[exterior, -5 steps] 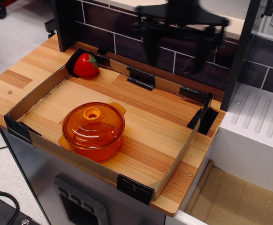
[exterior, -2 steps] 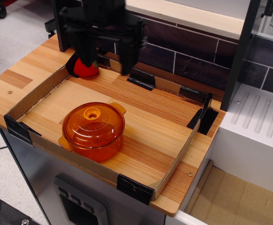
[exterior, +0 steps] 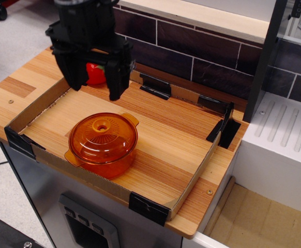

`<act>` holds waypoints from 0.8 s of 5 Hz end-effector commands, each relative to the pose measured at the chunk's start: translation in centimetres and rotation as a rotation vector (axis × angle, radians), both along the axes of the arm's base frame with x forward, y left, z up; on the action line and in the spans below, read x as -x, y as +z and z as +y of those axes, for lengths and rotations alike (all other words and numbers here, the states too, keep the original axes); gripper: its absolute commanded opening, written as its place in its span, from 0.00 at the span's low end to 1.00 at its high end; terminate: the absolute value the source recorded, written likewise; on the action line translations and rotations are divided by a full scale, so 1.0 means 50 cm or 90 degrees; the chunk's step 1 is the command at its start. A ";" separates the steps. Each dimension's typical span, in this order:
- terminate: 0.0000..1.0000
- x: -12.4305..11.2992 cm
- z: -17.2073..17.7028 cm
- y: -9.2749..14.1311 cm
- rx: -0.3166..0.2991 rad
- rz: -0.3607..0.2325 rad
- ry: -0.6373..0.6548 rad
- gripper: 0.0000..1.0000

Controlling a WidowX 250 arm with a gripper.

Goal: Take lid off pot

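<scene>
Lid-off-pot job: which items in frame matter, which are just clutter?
Job items:
- lid, on the pot
- pot, in the tray
- gripper, open, above and behind the pot

Just lying about:
- toy strawberry, back corner, partly hidden by the gripper
- cardboard tray
- wooden counter
- brick-pattern back wall

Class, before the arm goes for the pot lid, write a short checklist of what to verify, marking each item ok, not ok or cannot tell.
1. Lid seated on pot: ok.
2. Ring knob uncovered: ok.
3. Claw open, fingers apart: ok.
4. Claw over the knob: not ok, it hangs behind the pot.
5. Strawberry away from the pot: ok, in the tray's back corner.
6. Claw height above the tray: cannot tell.
</scene>
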State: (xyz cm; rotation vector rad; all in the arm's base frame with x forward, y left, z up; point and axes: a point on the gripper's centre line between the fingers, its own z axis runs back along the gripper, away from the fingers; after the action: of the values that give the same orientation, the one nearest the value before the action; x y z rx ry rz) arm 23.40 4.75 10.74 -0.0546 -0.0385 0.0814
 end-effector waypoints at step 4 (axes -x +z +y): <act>0.00 0.046 -0.028 -0.115 -0.056 -0.019 -0.034 1.00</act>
State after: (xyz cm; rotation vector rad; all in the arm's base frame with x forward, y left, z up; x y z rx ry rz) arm 20.95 3.35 4.98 0.0334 -0.0764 0.0247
